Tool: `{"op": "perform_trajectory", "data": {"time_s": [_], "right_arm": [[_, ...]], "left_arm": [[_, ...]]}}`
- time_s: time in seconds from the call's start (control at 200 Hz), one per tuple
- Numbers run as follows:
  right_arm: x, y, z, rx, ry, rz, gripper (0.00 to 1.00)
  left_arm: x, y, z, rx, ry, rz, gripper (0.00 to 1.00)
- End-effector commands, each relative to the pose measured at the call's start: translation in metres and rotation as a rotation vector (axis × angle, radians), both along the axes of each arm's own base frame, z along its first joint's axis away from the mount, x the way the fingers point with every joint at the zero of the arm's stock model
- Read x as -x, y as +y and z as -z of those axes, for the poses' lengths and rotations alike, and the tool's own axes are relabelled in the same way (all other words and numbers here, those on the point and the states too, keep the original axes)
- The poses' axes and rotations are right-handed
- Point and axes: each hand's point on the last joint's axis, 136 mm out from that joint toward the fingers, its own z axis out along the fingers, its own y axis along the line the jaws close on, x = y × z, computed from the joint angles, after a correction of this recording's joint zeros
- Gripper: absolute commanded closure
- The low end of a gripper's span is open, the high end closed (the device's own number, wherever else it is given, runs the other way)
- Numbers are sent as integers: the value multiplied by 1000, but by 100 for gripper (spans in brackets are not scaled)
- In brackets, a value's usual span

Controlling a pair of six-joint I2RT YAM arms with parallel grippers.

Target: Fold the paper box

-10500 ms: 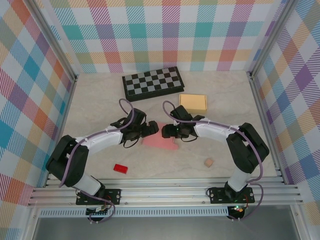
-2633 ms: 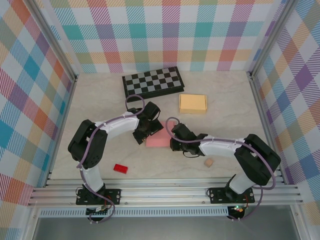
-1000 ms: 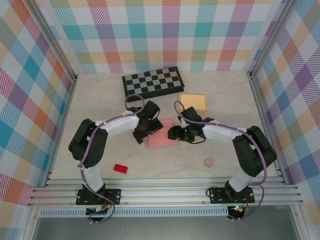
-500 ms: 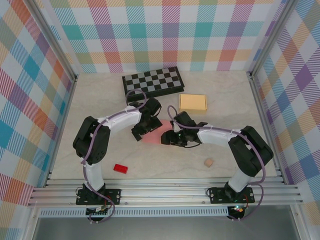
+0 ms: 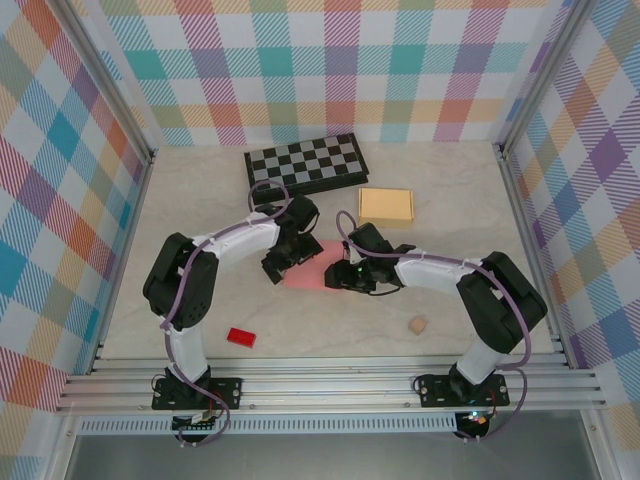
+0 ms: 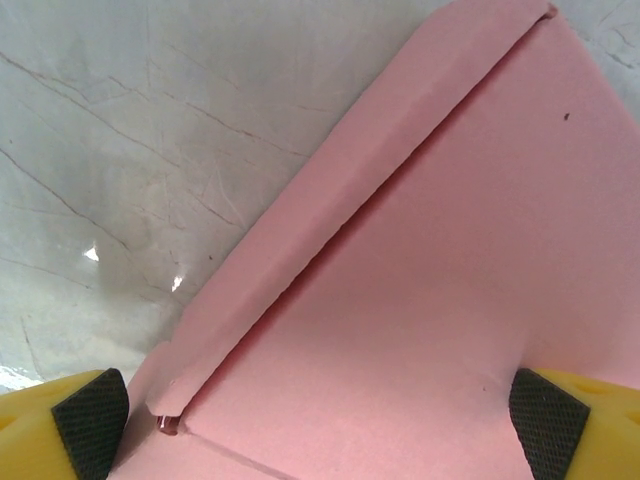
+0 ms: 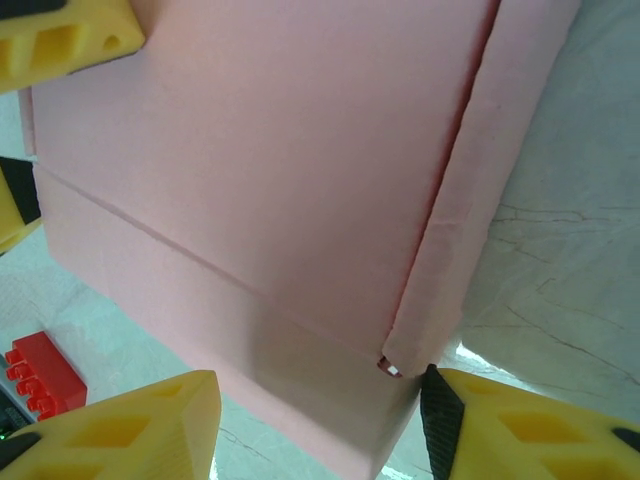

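Left gripper [image 6: 320, 425] and right gripper [image 7: 315, 425], fingers spread, straddle the flat pink paper box [image 5: 305, 272] at the desk [image 5: 200, 220] centre, likely steadying it for creasing.

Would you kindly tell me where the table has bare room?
Bare tabletop lies left of the black-and-white chessboard, right of the tan cardboard box, and between the red toy brick and small wooden cube. Crowded: centre, around the pink paper box.
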Motion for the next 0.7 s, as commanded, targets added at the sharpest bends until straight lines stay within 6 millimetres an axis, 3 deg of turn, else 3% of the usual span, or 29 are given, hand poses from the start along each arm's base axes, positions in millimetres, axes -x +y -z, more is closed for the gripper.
{"op": "perform_trajectory", "data": {"time_s": [0.0,0.345,0.695], "right_arm": [[0,-1,1,11,3,11,44],[2,-5,10,34,17,14,45],[6,-12,18,59,30,27,43]], "left_arm": [[12,1,4,29,46,-34,0],[21,8,32,-3,89,-48,3],[22,21,40,-62,89,-44,2]]}}
